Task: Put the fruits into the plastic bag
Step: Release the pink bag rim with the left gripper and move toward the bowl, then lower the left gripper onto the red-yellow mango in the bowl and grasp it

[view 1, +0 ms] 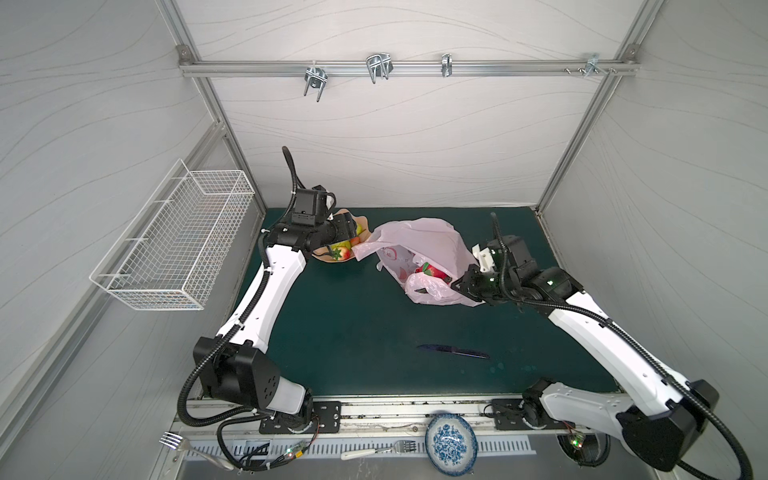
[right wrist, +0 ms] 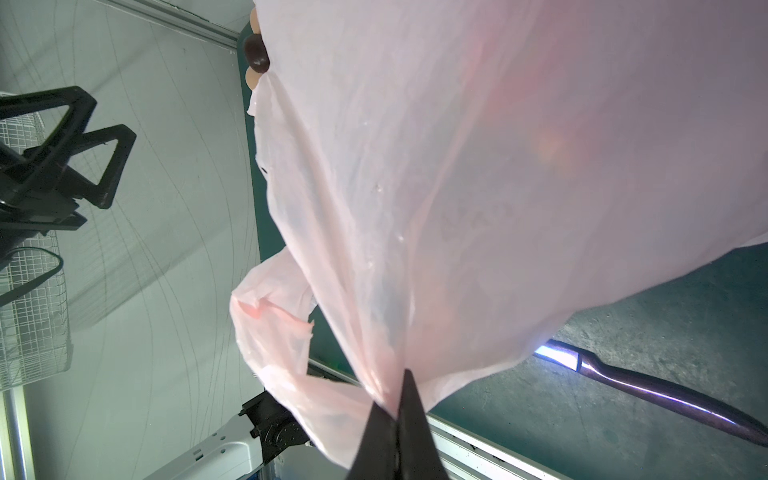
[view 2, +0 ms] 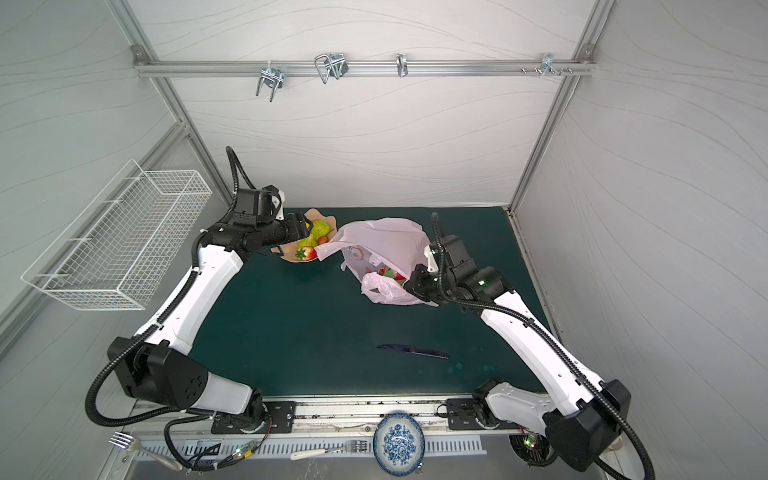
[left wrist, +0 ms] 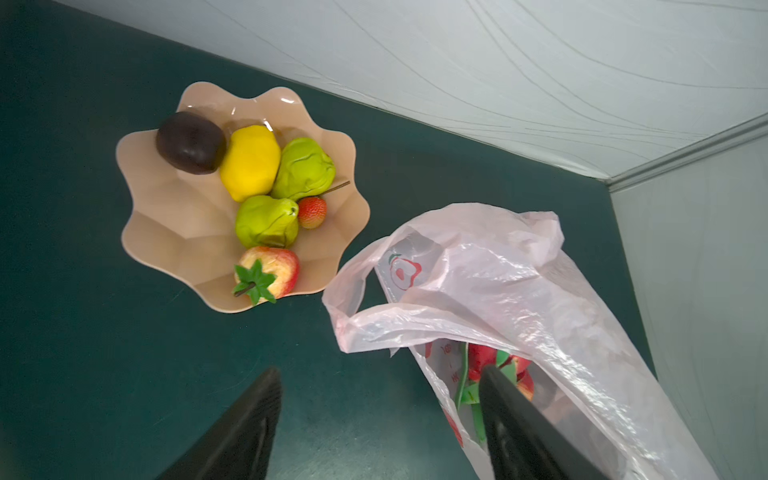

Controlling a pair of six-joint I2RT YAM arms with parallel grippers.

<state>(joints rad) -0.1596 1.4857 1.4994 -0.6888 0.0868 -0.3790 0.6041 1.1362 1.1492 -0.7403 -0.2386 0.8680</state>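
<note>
**Asker:** Where is the plastic bag?

**Me:** The plastic bag (view 1: 415,239) lies crumpled on the green mat (view 1: 353,324), just right of the frame's centre in both top views. My right gripper (right wrist: 397,401) has its jaws pressed together on a pinch of the bag's thin film, and the pink plastic fans out from that pinch.

**Asker:** And your left one?

**Me:** My left gripper (left wrist: 380,399) is spread wide, with nothing between the fingers. In both top views it hangs over the bowl (left wrist: 166,232), left of centre near the mat's far edge, with the bag just beside it.

**Asker:** Where are the fruits?

**Me:** Six sit in the bowl, in the upper left of my left wrist frame. The dark brown round one (left wrist: 191,141) touches the lemon (left wrist: 250,162). Next come two green pears (left wrist: 303,168) with a small strawberry (left wrist: 311,212) against them. The red-yellow fruit (left wrist: 270,270) with a green leafy cap lies nearest the lower rim. The dragon fruit (left wrist: 482,357) shows red and green inside the bag's mouth at lower right.

**Asker:** Anything else?

**Me:** A dark knife (view 1: 453,351) lies flat, lower right of centre, well apart from the bag.
</note>
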